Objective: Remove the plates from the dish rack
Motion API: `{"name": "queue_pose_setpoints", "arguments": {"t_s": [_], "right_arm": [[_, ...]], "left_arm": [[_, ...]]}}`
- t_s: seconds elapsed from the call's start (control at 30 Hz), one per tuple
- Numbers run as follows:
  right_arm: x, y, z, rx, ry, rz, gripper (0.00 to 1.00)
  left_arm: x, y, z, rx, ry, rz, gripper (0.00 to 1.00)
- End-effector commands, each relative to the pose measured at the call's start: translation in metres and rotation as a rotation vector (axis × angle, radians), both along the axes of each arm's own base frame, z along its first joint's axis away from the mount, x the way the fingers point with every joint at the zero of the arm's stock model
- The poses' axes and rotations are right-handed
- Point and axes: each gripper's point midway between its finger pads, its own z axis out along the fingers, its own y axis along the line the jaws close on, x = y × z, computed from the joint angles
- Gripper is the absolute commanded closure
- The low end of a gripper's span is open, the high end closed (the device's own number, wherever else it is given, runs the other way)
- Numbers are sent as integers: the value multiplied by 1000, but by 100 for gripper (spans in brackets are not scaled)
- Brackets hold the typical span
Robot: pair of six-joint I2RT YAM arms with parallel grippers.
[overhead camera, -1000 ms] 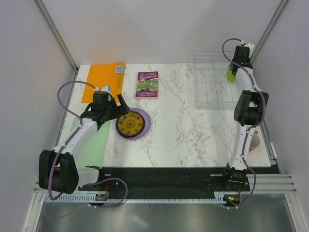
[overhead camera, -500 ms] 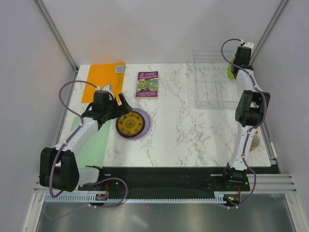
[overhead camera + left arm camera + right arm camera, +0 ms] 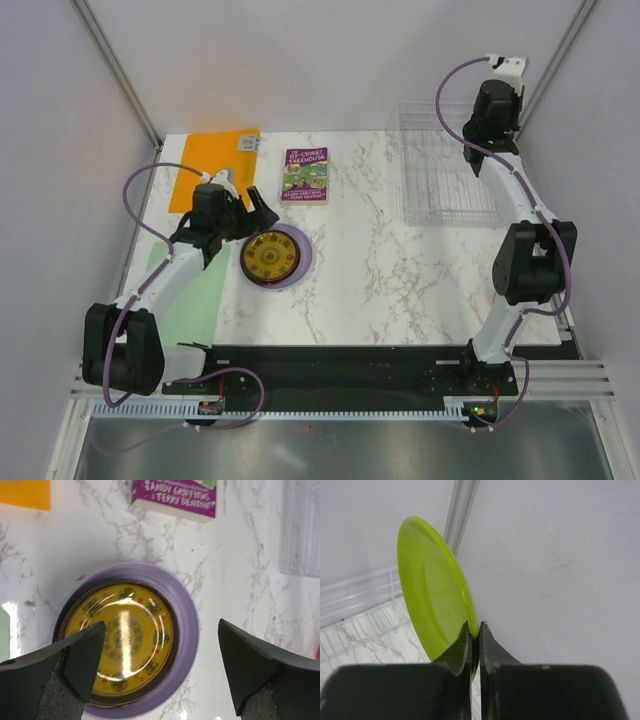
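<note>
The yellow patterned plate (image 3: 270, 258) lies stacked on the large lavender plate (image 3: 301, 262) on the table left of centre. My left gripper (image 3: 252, 213) is open and empty just behind the stack; in the left wrist view its jaws (image 3: 161, 630) stand wide apart above the yellow plate (image 3: 120, 650) and the lavender rim (image 3: 187, 630). My right gripper (image 3: 480, 118) is raised above the far right of the clear dish rack (image 3: 445, 175). It (image 3: 475, 627) is shut on the rim of the lime-green plate (image 3: 430, 590), held on edge above the rack (image 3: 360, 600). The red patterned plate is out of view.
A purple book (image 3: 306, 175) lies behind the stacked plates and shows in the left wrist view (image 3: 175, 495). An orange mat (image 3: 210, 165) is at the far left corner. A pale green mat (image 3: 190, 310) lies at the left near the arm. Walls stand close on both sides.
My right arm has lifted the lime-green plate up from the rack's right end, moving higher and a little left. My left gripper stays open by the stacked plates, shifted slightly.
</note>
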Motion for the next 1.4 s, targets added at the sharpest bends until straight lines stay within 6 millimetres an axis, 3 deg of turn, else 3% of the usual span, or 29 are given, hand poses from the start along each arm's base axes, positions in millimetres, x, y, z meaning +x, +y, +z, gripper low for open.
{"name": "queue_pose_setpoints", "arguments": {"t_s": [0.0,0.03,0.13,0.2,0.23,0.27,0.4,0.43,0.53,0.73,0.97,1.2,1.37], "right_arm": [[-48,5,70,45,-177,-32,98],[-53,15,86,100,-238,16,99],[-67,29,88,187,-258,91,98],[-66,52,77,290,-247,211,98],[-73,59,72,319,-241,247,97],[-69,77,67,384,-239,337,97],[-83,117,40,527,-194,509,97],[-92,123,30,553,-181,528,97],[-110,146,15,641,-181,608,97],[-145,191,-5,840,-146,789,97],[-169,223,-19,1009,-142,906,97],[-184,239,-36,1098,-117,946,97],[-193,247,-47,1136,-90,970,97]], "left_arm": [[37,-36,49,-157,-184,-111,0],[44,-44,53,-180,-194,-135,0],[64,-74,67,-246,-215,-217,0],[72,-94,84,-284,-251,-270,0],[72,-109,82,-303,-243,-301,0],[72,-123,96,-357,-285,-337,0],[60,-175,114,-469,-330,-444,0],[57,-191,107,-480,-311,-468,0],[53,-212,109,-521,-315,-504,0],[46,-235,99,-628,-310,-543,0],[43,-256,92,-717,-289,-568,0],[34,-282,98,-750,-306,-615,0],[27,-289,110,-771,-350,-647,0]]}}
